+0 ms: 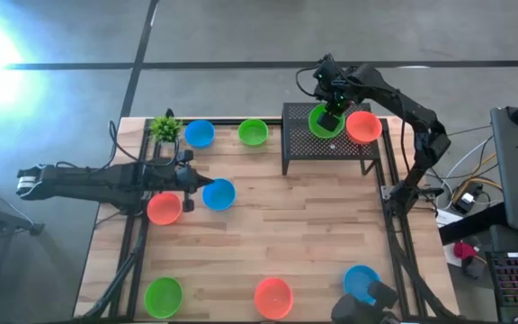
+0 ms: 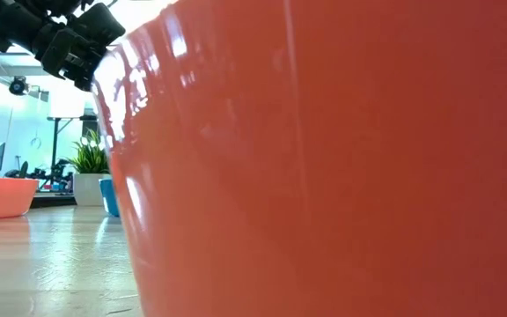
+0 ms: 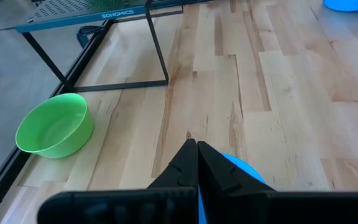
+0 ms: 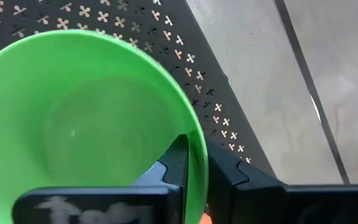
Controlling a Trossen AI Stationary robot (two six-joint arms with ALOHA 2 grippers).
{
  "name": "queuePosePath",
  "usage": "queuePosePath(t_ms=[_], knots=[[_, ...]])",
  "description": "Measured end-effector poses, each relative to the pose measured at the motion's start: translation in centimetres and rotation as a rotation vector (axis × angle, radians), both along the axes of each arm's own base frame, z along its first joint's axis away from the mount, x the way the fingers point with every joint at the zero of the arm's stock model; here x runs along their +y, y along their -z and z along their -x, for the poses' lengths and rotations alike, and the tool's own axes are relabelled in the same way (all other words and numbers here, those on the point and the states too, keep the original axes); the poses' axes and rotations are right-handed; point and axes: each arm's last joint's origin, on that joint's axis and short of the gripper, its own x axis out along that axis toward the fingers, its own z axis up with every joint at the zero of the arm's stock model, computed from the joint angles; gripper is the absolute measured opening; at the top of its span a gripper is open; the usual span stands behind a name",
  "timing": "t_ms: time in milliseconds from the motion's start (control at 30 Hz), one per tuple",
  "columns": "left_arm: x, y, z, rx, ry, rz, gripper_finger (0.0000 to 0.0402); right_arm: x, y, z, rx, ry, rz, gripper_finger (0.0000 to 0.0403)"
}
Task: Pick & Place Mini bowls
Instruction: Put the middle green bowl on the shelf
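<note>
A green mini bowl (image 1: 320, 122) (image 4: 86, 118) sits on the black perforated rack (image 1: 331, 151) at the far right, beside an orange-red bowl (image 1: 364, 127). My right gripper (image 1: 332, 115) (image 4: 197, 171) reaches down over the green bowl's rim and is shut on it. My left gripper (image 1: 192, 183) (image 3: 196, 146) is shut and holds nothing. It hovers at mid-left high above a blue bowl's edge, next to an orange-red bowl (image 1: 164, 208). My right gripper has the green bowl's rim (image 4: 197, 149) between its fingers, one finger inside the bowl (image 4: 176, 165) and one outside. The fingers come steeply from above. The bowl stands upright with its base on the rack.
More bowls lie on the wooden table: blue (image 1: 199, 133) and green (image 1: 253, 132) at the far edge beside a small plant (image 1: 165, 128), and green (image 1: 163, 295), orange-red (image 1: 273, 297) and blue (image 1: 360, 282) at the near edge. The table's middle is bare wood.
</note>
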Motion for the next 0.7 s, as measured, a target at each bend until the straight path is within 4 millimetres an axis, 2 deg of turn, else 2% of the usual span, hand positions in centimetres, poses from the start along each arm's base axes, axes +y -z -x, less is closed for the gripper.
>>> queuePosePath(t_ms=[400,700], knots=[[0.00,0.00,0.00,0.000,0.000,0.000,0.0000,0.02,0.00,-0.03,-0.012,0.021,-0.002,0.0073],[0.00,0.00,0.00,0.000,0.000,0.000,0.0000,0.59,0.10,-0.57,-0.094,-0.013,-0.093,0.0069]])
